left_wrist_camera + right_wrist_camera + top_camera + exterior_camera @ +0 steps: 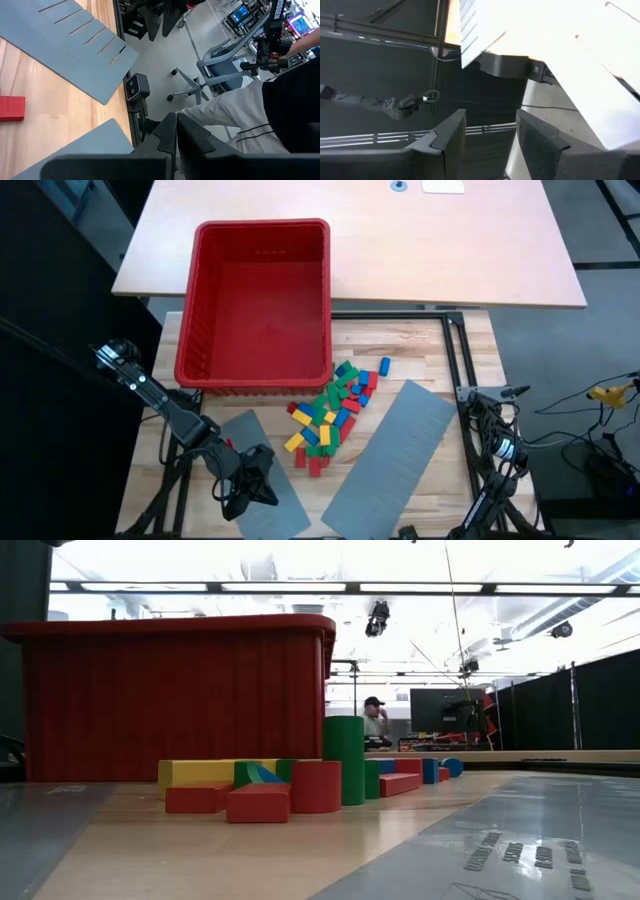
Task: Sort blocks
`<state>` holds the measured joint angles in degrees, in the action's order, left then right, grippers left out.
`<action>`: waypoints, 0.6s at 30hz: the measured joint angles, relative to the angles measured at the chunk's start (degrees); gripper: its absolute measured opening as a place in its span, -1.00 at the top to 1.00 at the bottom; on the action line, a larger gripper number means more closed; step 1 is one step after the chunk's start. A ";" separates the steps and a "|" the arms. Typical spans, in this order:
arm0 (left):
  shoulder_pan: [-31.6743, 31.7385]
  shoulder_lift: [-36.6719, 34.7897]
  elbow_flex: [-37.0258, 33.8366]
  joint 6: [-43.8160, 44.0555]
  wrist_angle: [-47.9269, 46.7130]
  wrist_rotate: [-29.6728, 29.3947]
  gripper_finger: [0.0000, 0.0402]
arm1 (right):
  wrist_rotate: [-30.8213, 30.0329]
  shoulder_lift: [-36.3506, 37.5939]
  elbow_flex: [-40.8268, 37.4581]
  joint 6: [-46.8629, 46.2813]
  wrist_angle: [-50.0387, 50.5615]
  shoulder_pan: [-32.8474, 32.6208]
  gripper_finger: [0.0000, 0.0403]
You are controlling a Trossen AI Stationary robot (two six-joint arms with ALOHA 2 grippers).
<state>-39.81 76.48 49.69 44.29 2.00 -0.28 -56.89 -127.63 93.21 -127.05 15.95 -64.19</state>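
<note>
The blocks [333, 408] were heaped at the centre of the high view, just below the red bin [258, 300] and between two grey slotted panels [390, 460]. The left gripper [262, 486], fingers pressed together, was held at the lower left over a panel, left of and below the heap. The right gripper [487, 135], fingers apart, was parked at the table's right edge, well apart from the blocks.

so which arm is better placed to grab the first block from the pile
Left, probably. The left gripper sits over the smaller flat grey slotted panel, right beside the pile of small red, green, blue and yellow blocks. The right gripper is at the table's edge, farther off.
</note>
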 joint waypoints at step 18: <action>0.00 -0.02 0.00 -0.34 -0.44 3.45 1.00 | 8.97 -0.44 -0.19 -1.07 2.75 -0.43 0.54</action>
<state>-39.81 76.47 49.69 43.95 1.56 3.16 -47.92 -128.07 93.02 -128.12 18.70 -64.62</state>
